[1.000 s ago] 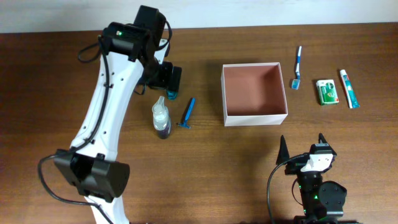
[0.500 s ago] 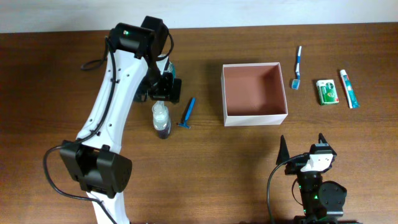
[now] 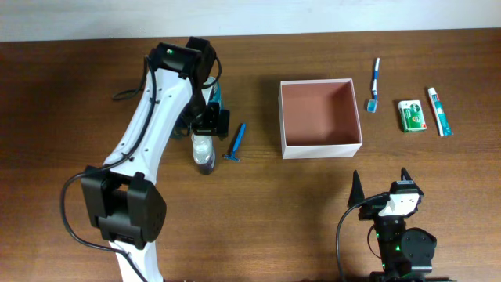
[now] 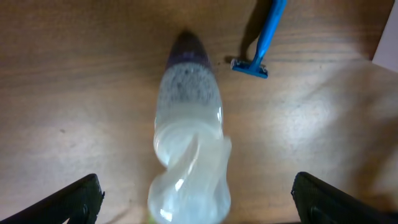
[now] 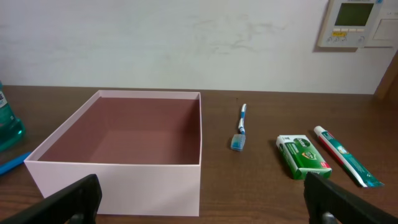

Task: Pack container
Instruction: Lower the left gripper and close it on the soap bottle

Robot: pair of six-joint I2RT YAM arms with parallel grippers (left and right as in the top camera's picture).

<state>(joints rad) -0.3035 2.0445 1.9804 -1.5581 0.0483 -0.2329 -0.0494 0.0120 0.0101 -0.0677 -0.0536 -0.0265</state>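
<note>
Container (image 3: pixel 321 149) sits upper centre of overhead view on wooden table (image 3: pixel 63 94), open side up, reddish-brown inside showing. L gripper (image 4: pixel 198 196) hangs over clear bottle (image 3: pixel 203 150) standing left of centre. Its fingers (image 4: pixel 78 199) are spread wide, one either side of bottle, not touching it, grasping nothing. Blue razor (image 3: pixel 236 142) lies just right of bottle, apart from it. R gripper (image 3: pixel 380 178) is at lower right, fingers spread wide too, grasping nothing, facing container's near wall. Upper right, beside container: toothbrush (image 3: pixel 375 84), green packet (image 3: pixel 412 115), toothpaste tube (image 3: pixel 439 111), in a row, none touching.
</note>
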